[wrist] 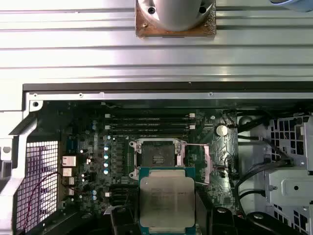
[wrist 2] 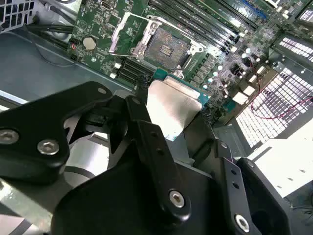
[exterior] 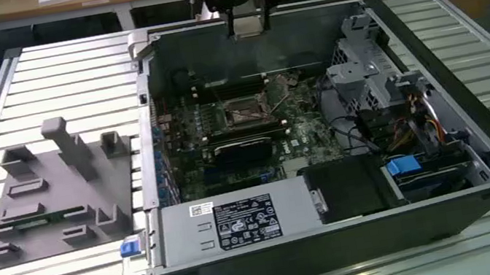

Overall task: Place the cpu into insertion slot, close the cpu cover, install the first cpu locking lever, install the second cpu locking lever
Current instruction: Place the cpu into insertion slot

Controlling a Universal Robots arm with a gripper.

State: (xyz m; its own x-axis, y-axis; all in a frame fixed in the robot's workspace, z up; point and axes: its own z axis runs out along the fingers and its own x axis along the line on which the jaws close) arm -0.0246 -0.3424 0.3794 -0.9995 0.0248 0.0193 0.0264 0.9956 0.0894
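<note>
Two fingers of the end effector (wrist: pixel 167 219) are clamped on opposite edges of the chip (wrist: pixel 167 198), which hangs over the open computer case (exterior: pixel 390 240), toward twelve o'clock from the socket (exterior: pixel 243 112) in the exterior view. Treat it as light, stiff and fragile (that smooth metal lid may slip), so edges are the place to hold. Nearly square, it has no real long axis; its metal top faces the first wrist camera, sides roughly parallel with the socket's. The cover frame (wrist 2: pixel 120 35) stands open.

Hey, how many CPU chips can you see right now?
1. The cpu is clamped in the gripper, held apart from the insertion slot, which lies empty.
</note>
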